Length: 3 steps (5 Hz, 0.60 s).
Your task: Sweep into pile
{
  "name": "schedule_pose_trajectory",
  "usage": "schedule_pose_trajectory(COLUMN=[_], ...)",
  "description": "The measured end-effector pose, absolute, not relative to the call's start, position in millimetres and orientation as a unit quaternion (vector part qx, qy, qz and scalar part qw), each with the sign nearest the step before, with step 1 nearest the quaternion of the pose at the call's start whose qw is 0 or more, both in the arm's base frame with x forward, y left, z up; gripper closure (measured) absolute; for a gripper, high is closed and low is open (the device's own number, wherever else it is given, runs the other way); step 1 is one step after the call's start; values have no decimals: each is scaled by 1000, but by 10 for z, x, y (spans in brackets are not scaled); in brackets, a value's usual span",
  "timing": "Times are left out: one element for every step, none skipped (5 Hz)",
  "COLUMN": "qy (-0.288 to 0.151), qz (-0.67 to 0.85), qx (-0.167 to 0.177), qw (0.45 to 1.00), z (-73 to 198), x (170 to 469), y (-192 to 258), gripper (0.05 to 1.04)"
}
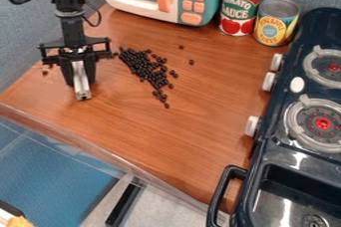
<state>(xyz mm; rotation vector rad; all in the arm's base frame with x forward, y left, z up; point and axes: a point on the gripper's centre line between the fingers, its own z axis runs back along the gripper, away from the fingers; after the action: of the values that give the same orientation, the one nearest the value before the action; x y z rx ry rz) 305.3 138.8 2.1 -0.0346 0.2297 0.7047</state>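
Because the beans are spread out, it is best to look at them from the left side first. A stray bean (45,72) sits left of the pincer (81,82), which hangs upper left over the brown surface (180,136). The pincer is closed on a silver bar (80,90) that points down. I can't tell if the bar touches the wood. That bar looks like the thing to sweep with, so it should be kept low and flat, and not tipped.

Just right of the pincer is the main heap (143,66) of small black beans. It is long and thin, and runs down to a loose tail (164,99). The next job, I think, is to nudge that tail up into the heap with short, soft pushes. A hard push could make the beans roll off (round things love to run away).

Farther right, two lone beans, the top bean (181,47) and the lower bean (191,62), lie apart from the rest. To bring them in, the bar should go around to their right side and push left. The red can (240,7) and yellow can (276,22) are near there, so go gently. The stove (299,121) is last.
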Motion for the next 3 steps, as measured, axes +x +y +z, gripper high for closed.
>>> schedule_pose_trajectory(qy=[125,136,139], qz=[331,319,295], qx=[-38,-64,-71], qw=[934,936,942], z=[27,45,71], x=[3105,3194,3307], y=[1335,1193,922], gripper=[695,695,695])
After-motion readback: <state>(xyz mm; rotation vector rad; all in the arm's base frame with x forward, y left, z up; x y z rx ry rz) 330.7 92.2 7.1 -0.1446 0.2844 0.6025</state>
